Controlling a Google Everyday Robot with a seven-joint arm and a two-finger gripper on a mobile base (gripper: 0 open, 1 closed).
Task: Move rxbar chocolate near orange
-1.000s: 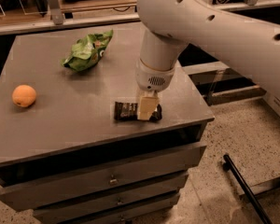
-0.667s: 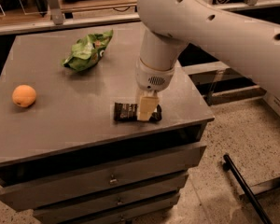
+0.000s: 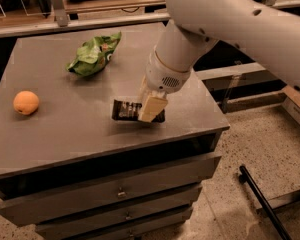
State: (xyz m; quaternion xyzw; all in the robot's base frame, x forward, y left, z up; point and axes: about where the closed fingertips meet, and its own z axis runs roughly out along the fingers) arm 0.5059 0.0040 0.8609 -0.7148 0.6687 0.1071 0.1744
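Observation:
The rxbar chocolate (image 3: 124, 110), a dark flat bar with pale lettering, is at the right front part of the grey cabinet top (image 3: 65, 134). My gripper (image 3: 151, 108) comes down from the big white arm and is shut on the bar's right half. One pale finger (image 3: 152, 107) shows in front of the bar and covers part of it. The orange (image 3: 26, 102), small and round, sits on the left side of the top, well apart from the bar.
A wrinkly green snack bag (image 3: 94, 54) lies at the back middle of the top. Below the top are drawers (image 3: 120, 191). A shelf rail (image 3: 90, 24) runs behind. A black rod (image 3: 262, 199) lies on the speckled floor at the right.
My gripper and the bar have shifted a little to the left, toward the orange. The orange and the green bag have not moved.

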